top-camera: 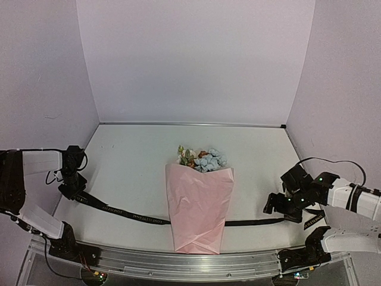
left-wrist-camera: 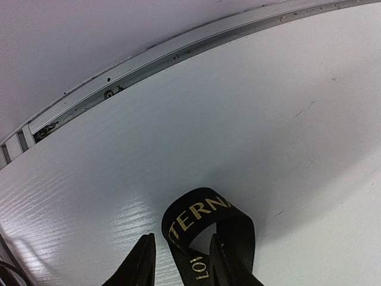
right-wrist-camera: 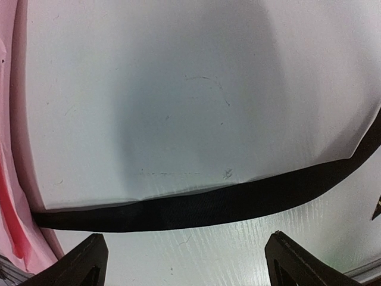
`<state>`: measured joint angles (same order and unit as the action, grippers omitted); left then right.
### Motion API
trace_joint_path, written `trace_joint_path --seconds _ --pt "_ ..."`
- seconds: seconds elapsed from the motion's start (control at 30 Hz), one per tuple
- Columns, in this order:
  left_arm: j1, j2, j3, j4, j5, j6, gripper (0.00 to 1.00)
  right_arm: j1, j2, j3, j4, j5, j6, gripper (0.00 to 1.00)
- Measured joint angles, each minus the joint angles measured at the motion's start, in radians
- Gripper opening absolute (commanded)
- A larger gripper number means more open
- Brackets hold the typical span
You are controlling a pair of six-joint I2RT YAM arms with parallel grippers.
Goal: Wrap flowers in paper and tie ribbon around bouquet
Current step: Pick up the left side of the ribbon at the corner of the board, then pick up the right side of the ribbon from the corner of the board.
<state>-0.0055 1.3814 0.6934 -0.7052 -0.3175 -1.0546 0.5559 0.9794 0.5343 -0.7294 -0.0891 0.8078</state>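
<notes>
Plainly, our main worry is the ribbon, which lies flat on the table and runs beneath the lower part of the bouquet, whose paper cone rests mid-table with the flowers poking out at the far end. Our left gripper has its jaws drawn narrow around the ribbon's folded left end. A sliver of table shows beside one finger, so we cannot tell whether the fold is truly pinched. If only an edge is caught, we judge the satin could slide free at the first pull. Our right gripper hangs released, jaws wide and holding nothing, just above the ribbon's right stretch. Because the band lies flat against the surface, the fingers may skate over it or nip nothing at all. Nothing pins the cone, so a tug from one side alone could drag or swivel the bouquet, loosen the wrap, or pull the ribbon out from under it and leave the ends uneven for tying. As for writing, the left wrist view shows gold capitals on the ribbon: "TERNA" along the upper loop and "LOV" lower down, both cut off. From above the lettering is too small for us to read, and we see no other labels.
</notes>
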Motion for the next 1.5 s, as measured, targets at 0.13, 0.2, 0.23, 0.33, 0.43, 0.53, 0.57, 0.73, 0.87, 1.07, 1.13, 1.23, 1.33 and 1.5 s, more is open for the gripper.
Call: trace_joint_path --seconds 0.13,0.2,0.23,0.33,0.43,0.53,0.57,0.73,0.87,1.07,1.13,1.23,1.33,1.5 --pt "0.000 0.012 -0.004 0.003 -0.001 -0.001 0.27 -0.013 -0.008 0.000 -0.013 0.006 0.000 0.94" --pt "0.000 0.013 -0.015 0.014 0.000 -0.003 0.19 -0.021 -0.019 0.000 -0.027 0.015 0.001 0.94" --pt "0.000 0.013 -0.022 0.019 0.000 -0.006 0.15 -0.024 -0.025 0.000 -0.034 0.021 0.001 0.95" --pt "0.000 0.017 -0.041 0.033 0.002 -0.001 0.08 -0.034 -0.043 0.000 -0.062 0.042 0.005 0.95" --pt "0.000 0.035 -0.048 0.051 0.009 0.007 0.00 -0.048 -0.056 -0.001 -0.087 0.070 0.015 0.95" --pt "0.000 0.045 -0.048 0.077 0.022 0.014 0.00 -0.066 -0.069 -0.009 -0.101 0.093 0.034 0.94" --pt "0.000 0.045 -0.048 0.085 0.027 0.017 0.00 -0.072 -0.073 -0.012 -0.106 0.101 0.038 0.94" --pt "0.000 0.018 -0.046 0.106 0.038 0.063 0.00 -0.106 -0.088 -0.016 -0.154 0.158 0.071 0.93" --pt "0.000 -0.056 -0.045 0.115 0.046 0.104 0.00 -0.141 -0.104 -0.019 -0.192 0.211 0.093 0.91" --pt "0.000 -0.137 -0.045 0.137 0.049 0.158 0.00 -0.206 -0.079 -0.019 -0.218 0.271 0.127 0.87" --pt "0.000 -0.154 -0.045 0.142 0.053 0.170 0.00 -0.232 -0.035 -0.013 -0.217 0.275 0.136 0.87" --pt "0.000 -0.174 -0.045 0.151 0.057 0.185 0.00 -0.291 0.051 0.009 -0.198 0.264 0.140 0.86" --pt "0.000 -0.191 -0.047 0.155 0.061 0.193 0.00 -0.363 0.121 0.033 -0.162 0.240 0.144 0.85" --pt "0.000 -0.229 -0.051 0.158 0.062 0.195 0.00 -0.460 0.217 0.070 -0.104 0.205 0.149 0.80"
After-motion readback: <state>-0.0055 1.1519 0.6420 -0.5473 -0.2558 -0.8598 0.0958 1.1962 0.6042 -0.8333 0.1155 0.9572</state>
